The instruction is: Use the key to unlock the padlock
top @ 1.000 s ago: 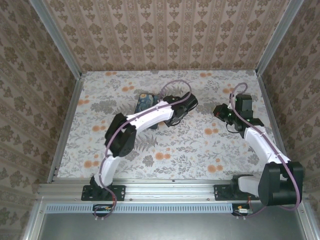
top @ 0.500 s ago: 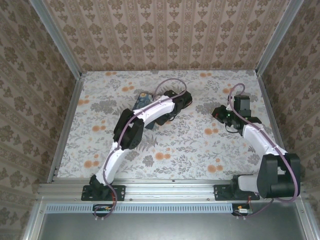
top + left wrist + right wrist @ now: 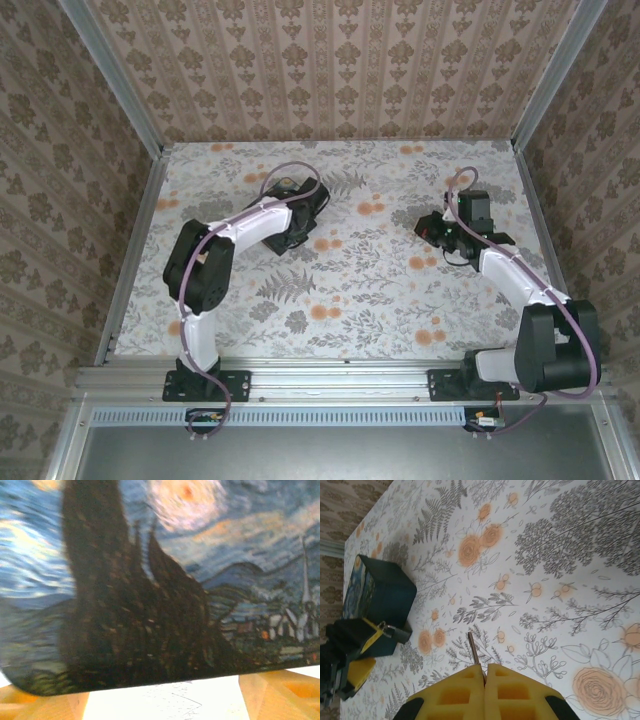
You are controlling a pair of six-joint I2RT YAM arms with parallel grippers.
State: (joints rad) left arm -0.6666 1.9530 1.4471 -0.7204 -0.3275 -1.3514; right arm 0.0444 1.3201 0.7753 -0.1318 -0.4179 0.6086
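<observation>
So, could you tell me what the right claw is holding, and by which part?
The right claw is shut on the key, gripping it by its hidden head end; the thin blade juts out free.

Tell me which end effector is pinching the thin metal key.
The right end effector: the key pokes out between its shut yellow pads. The left end effector is open, facing the painted box.

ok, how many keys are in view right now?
1. The key pokes out of the shut right gripper, over the floral table. More could be hidden in or behind the dark printed box.
</observation>
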